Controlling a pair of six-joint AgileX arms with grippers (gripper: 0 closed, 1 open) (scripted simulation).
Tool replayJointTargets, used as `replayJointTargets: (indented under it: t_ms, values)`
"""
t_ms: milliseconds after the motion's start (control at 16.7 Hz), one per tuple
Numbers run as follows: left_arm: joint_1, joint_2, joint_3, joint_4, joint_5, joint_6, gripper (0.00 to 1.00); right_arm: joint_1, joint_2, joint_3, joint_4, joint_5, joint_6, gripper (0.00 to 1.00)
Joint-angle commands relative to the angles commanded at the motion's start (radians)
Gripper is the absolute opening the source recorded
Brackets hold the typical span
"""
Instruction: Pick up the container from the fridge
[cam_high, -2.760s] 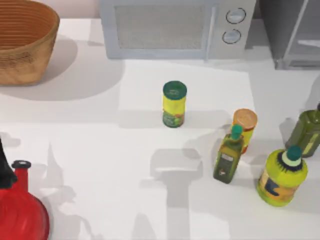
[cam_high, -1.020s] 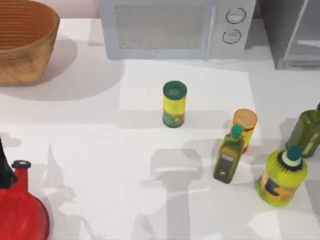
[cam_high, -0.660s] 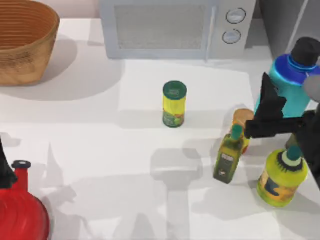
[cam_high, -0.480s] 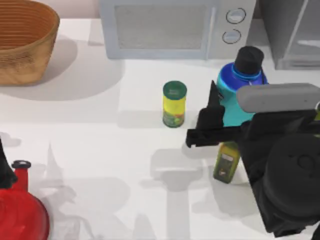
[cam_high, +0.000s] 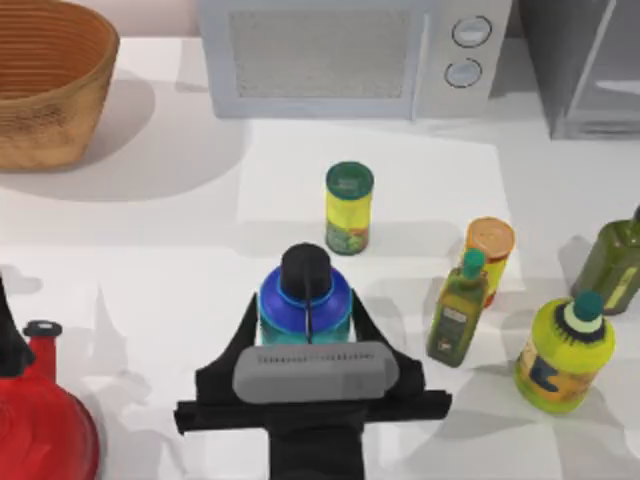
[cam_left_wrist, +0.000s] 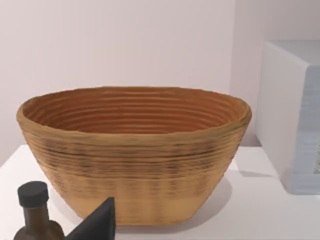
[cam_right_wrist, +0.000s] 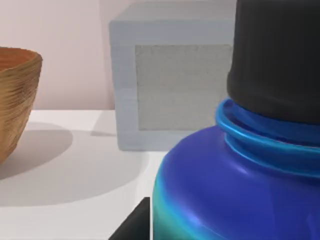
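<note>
At the top view's far left a wicker basket (cam_high: 45, 80) sat at the back corner of the white table (cam_high: 160, 270), and a red vessel with a black knob (cam_high: 40, 420) stood at the near left edge. The left wrist view looked at the same basket (cam_left_wrist: 135, 155), with a dark capped bottle (cam_left_wrist: 35, 212) low in front of it and one dark fingertip of the left gripper (cam_left_wrist: 97, 222) beside that bottle; I could not tell whether its fingers were apart or together.

Near the middle, the right gripper (cam_high: 305, 325) gripped the container (cam_high: 305, 300), one black finger on each side of the blue shoulders, the black cap upright. The container was out over the table, well apart from the fridge (cam_high: 590, 65) at the back right corner. In the right wrist view the container (cam_right_wrist: 240, 185) sat close up.

Behind stood the yellow can (cam_high: 349, 208), and behind that the microwave (cam_high: 350, 55). Farther right stood a small olive-oil bottle (cam_high: 458, 310) just beside an orange-lidded can (cam_high: 490, 255), then a yellow-green bottle (cam_high: 565, 355) and a dark green bottle (cam_high: 612, 260) at the right edge.
</note>
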Motion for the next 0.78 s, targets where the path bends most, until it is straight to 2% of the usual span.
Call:
replayJointTargets:
  t_ms: [300,660,780]
  values:
    - [0.000,0.000,0.000,0.000,0.000,0.000,1.00,0.069,0.172,0.070,0.098,0.122,-0.024,0.00]
    - [0.000,0.000,0.000,0.000,0.000,0.000,1.00,0.064,0.179,0.069,0.101,0.120,-0.025,0.00]
    - [0.000,0.000,0.000,0.000,0.000,0.000,1.00,0.032,0.214,0.079,0.137,0.089,-0.044,0.00]
